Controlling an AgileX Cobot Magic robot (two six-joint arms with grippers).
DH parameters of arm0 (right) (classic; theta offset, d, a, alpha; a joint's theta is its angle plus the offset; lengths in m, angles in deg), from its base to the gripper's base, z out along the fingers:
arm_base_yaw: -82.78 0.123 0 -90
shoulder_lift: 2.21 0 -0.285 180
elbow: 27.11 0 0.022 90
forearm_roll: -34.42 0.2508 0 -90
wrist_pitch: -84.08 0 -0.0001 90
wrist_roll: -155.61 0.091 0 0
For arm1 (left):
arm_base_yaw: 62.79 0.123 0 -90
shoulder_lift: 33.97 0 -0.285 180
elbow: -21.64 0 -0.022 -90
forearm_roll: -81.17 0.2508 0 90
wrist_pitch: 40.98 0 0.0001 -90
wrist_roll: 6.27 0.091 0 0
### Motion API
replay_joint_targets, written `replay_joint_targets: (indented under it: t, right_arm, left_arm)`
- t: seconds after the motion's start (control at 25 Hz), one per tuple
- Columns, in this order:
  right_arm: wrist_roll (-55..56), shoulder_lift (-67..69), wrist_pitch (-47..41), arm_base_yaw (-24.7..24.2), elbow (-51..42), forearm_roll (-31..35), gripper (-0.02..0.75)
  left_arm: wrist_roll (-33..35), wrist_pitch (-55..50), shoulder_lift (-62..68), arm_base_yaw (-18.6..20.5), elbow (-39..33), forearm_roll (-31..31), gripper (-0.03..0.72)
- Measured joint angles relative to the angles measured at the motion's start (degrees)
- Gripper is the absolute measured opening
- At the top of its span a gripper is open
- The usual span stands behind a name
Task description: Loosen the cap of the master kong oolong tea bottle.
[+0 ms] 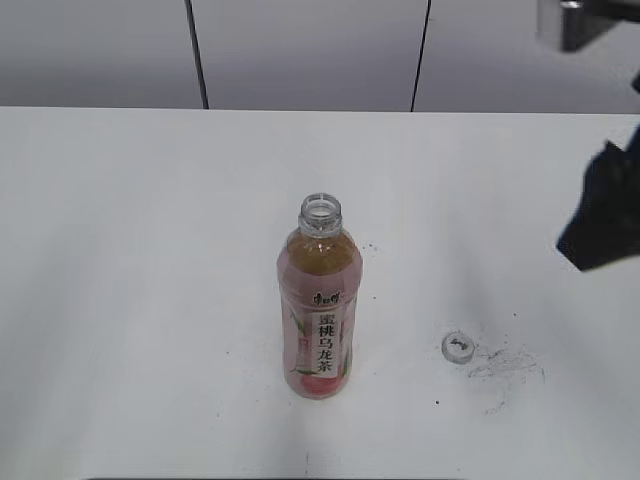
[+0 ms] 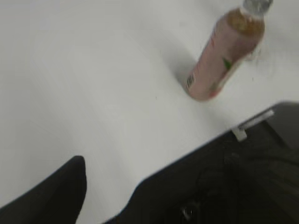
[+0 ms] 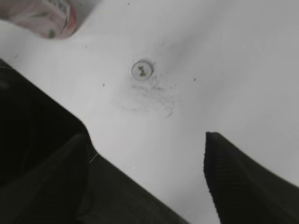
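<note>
The left gripper is open. The tea bottle [image 1: 320, 300] stands upright mid-table [image 1: 120, 250], neck uncapped; its pink label has a white strip reading 蜜桃乌龙茶 under a small black logo. The cap [image 1: 458, 346] lies on the table to its right, beside dark scuffs [image 1: 505, 365]. The right gripper [image 3: 147, 172] is spread wide, empty

A broad white surface [image 1: 150, 300] fills most of the exterior view, marked with faint grey scuffs [image 1: 505, 365] and small dark specks. Behind it stands a pale wall [image 1: 310, 50] divided by thin dark vertical seams.
</note>
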State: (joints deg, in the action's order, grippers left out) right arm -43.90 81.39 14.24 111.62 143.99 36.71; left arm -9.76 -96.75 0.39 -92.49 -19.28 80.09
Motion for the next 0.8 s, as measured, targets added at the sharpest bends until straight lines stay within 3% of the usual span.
replay_joint_targets:
  t: [0.16,0.36,0.64,0.8]
  right_arm:
    - [0.81,-8.85,0.00,0.00,-10.63,1.69,0.575]
    - [3.06,-22.08,3.87,0.00,-24.32,3.42,0.575]
    - [9.10,-45.30,5.48,0.00,-37.01,3.47,0.575]
    - [10.96,-56.96,5.76,0.00,-38.93,3.57,0.575]
  left_arm:
    - [1.58,-9.68,-5.24,0.00,0.00,-0.31,0.531]
    - [1.81,-14.00,-11.30,0.00,-1.10,-2.24,0.529]
    - [1.86,-7.15,-16.57,0.00,-2.49,-1.37,0.529]
    - [1.86,-3.57,-16.62,0.00,-4.16,-0.92,0.528]
